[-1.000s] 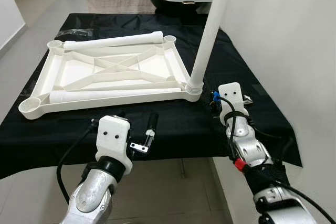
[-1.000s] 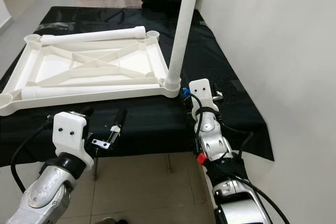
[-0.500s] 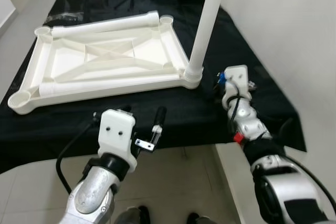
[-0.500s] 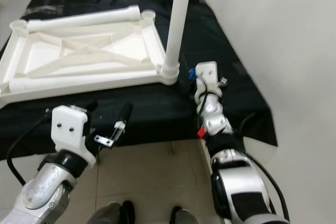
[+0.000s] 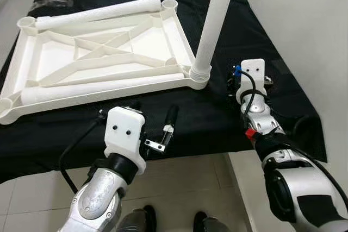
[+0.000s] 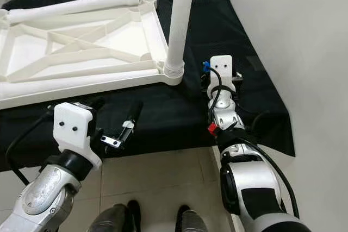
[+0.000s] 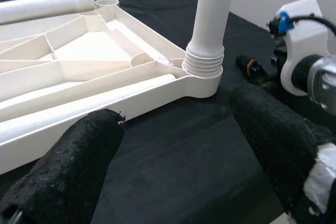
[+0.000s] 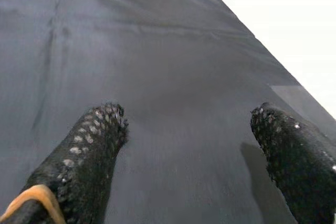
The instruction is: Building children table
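Tabletop panel (image 5: 103, 52), white plastic, lies underside-up on the black cloth (image 5: 217, 118) that covers the work surface. One leg (image 5: 217, 23) stands upright in the near right corner socket, its ribbed collar seated at the rim. Two further legs lie loose on the panel: one (image 5: 98, 12) along the far edge, one (image 5: 103, 86) along the near edge. The far right socket (image 5: 170, 4), the far left socket (image 5: 26, 23) and the near left socket appear unfilled.

Judged status: one leg of four fitted; three remain, and a fourth leg cannot be made out.

Left gripper (image 7: 178, 145) hovers at the near edge of the cloth, fingers spread wide, holding nothing, aimed toward the fitted leg. Right gripper (image 8: 194, 145) rests low over the cloth just right of that leg, fingers likewise apart and empty.

Surface: the cloth drapes over the near edge. Room: a pale tiled floor (image 6: 157, 177) lies below, and a plain white wall (image 5: 304, 20) stands to the right.
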Motion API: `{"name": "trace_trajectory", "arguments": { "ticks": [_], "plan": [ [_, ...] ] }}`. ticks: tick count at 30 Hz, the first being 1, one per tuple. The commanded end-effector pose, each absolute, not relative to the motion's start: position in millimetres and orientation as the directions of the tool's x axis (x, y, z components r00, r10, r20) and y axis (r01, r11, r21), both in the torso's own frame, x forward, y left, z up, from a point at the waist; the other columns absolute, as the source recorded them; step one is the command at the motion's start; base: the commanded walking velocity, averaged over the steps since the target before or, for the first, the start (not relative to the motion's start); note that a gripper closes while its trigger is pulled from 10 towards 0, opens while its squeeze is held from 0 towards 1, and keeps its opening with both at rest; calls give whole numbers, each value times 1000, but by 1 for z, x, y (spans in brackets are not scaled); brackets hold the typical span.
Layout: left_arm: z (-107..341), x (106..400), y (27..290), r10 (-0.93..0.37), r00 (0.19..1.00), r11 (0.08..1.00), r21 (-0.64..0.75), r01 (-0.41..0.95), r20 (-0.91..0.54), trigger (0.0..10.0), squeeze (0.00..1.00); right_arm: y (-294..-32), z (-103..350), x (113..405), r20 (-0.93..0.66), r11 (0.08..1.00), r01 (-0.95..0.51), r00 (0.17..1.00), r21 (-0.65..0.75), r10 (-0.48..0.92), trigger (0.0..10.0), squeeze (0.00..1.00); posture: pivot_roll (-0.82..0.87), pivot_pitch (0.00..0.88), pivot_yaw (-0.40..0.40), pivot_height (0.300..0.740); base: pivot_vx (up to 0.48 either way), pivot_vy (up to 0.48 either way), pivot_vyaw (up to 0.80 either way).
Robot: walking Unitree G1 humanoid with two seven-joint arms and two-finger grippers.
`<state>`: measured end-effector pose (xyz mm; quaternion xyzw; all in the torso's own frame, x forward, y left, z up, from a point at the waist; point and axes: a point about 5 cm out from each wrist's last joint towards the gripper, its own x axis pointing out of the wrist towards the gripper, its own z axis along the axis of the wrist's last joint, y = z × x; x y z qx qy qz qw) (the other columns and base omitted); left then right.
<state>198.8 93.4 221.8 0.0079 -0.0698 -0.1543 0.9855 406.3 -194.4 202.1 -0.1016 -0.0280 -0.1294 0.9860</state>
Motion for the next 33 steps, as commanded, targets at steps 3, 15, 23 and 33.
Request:
{"name": "trace_trajectory", "arguments": {
  "ticks": [3, 15, 23, 33],
  "plan": [
    [223, 193, 92, -314, 941, 949, 33, 312, 124, 10000, 0, -189, 195, 407, 67, 967, 213, 976, -137, -205, 10000, 0, 205, 335, -6, 740, 0, 0, 0],
    [228, 195, 89, -321, 939, 947, 35, 319, 122, 10000, 0, -178, 192, 407, 82, 987, 129, 989, -92, -122, 10000, 0, 199, 327, -3, 740, 0, 0, 0],
    [231, 196, 89, -316, 940, 949, 39, 314, 125, 10000, 0, -161, 200, 412, 96, 986, 110, 991, -123, -98, 10000, 0, 204, 338, -12, 740, 0, 0, 0],
    [234, 196, 90, -303, 945, 953, 44, 300, 124, 10000, 0, -144, 208, 415, 110, 986, 103, 990, -130, -89, 10000, 0, 210, 347, -17, 740, 0, 0, 0]
  ]
}}
